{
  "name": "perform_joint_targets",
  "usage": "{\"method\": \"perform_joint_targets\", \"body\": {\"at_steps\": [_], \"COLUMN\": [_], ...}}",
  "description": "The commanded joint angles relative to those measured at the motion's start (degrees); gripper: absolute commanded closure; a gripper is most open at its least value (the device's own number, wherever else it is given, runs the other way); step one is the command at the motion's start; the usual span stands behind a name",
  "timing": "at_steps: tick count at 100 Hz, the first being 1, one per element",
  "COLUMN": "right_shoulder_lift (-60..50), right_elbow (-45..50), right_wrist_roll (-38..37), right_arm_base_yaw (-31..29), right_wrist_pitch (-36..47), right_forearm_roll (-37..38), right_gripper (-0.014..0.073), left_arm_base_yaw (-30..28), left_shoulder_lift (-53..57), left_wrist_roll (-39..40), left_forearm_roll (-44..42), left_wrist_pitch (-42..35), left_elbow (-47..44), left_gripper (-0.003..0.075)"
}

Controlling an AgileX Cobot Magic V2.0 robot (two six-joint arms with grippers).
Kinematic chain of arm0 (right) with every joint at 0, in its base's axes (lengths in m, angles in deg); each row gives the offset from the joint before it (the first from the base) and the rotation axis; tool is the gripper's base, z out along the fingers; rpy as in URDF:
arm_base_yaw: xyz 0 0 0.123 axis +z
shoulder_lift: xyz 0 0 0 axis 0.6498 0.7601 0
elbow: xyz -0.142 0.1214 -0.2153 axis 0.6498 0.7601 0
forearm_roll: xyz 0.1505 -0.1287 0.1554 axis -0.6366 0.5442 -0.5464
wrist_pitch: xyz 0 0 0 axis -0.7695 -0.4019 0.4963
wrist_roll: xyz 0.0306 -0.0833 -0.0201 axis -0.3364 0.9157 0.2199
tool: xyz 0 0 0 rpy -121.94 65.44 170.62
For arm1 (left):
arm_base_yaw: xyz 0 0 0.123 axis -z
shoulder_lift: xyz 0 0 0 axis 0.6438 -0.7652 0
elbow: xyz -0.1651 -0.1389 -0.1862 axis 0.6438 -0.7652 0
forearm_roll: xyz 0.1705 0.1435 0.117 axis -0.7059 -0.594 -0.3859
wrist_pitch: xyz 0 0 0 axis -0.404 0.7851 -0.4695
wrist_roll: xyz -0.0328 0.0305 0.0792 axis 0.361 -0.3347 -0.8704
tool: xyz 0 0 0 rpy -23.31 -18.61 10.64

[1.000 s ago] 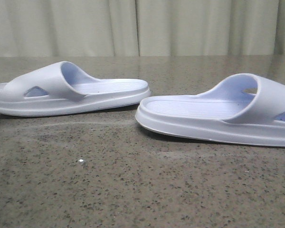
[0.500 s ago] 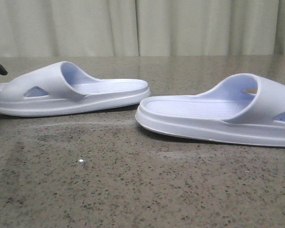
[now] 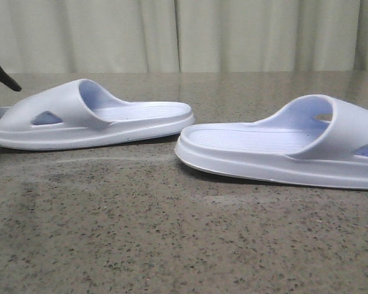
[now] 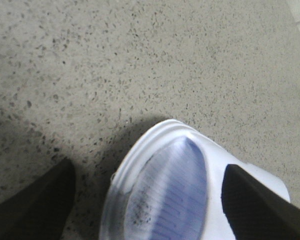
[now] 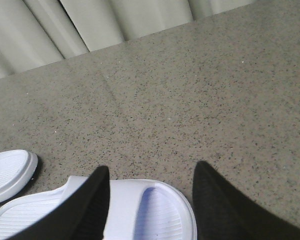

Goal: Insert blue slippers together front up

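I see both blue slippers, the left slipper (image 3: 92, 116) and the right slipper (image 3: 282, 144), in a very pale blue-white, their ribbed footbeds a shade bluer. My grippers' fingers (image 4: 37, 205) are black. The table (image 3: 172, 233) is grey-brown stone speckled with dark flecks, and the curtain (image 3: 184, 33) is plain off-white.

Speckled stone table (image 3: 172, 245), pale curtain (image 3: 233, 33) behind.

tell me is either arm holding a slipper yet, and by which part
Nothing is held. The left gripper is open, straddling the toe end of the left slipper; the right gripper is open over the right slipper.
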Motion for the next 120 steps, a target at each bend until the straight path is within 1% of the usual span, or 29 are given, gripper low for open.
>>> {"method": "perform_joint_targets", "body": {"at_steps": [1, 11, 20, 51, 74, 100, 120], "right_shoulder_lift": [0.61, 0.61, 0.61, 0.61, 0.61, 0.61, 0.61], "right_elbow": [-2.03, -2.03, -2.03, -2.03, -2.03, -2.03, -2.03], "right_wrist_roll": [0.42, 0.42, 0.42, 0.42, 0.42, 0.42, 0.42], "right_arm_base_yaw": [-0.39, -0.39, -0.39, -0.39, -0.39, -0.39, -0.39], "right_wrist_pitch": [4.73, 4.73, 4.73, 4.63, 4.63, 4.17, 0.89], "right_forearm_roll": [-0.37, -0.37, -0.37, -0.37, -0.37, -0.37, 0.11], "right_gripper": [0.0274, 0.0274, 0.0274, 0.0274, 0.0274, 0.0274, 0.0273], "left_arm_base_yaw": [1.14, 1.87, 2.08, 2.08, 2.08, 2.08, 2.08], "left_shoulder_lift": [-0.33, -0.90, -1.33, -1.40, -1.40, -0.65, 4.76], "left_wrist_roll": [0.00, 0.00, 0.00, 0.00, -0.30, -1.71, -3.21], "left_forearm_roll": [0.71, 0.71, 0.71, 0.03, -1.34, -1.97, -2.06], "left_wrist_pitch": [0.91, 0.81, 1.11, 1.12, 0.20, -0.29, -2.87], "left_elbow": [1.49, 1.52, 1.52, 1.52, 1.52, 1.52, 1.52], "left_gripper": [0.0183, 0.0193, 0.0239, 0.0519, 0.0701, 0.0703, 0.0703]}}
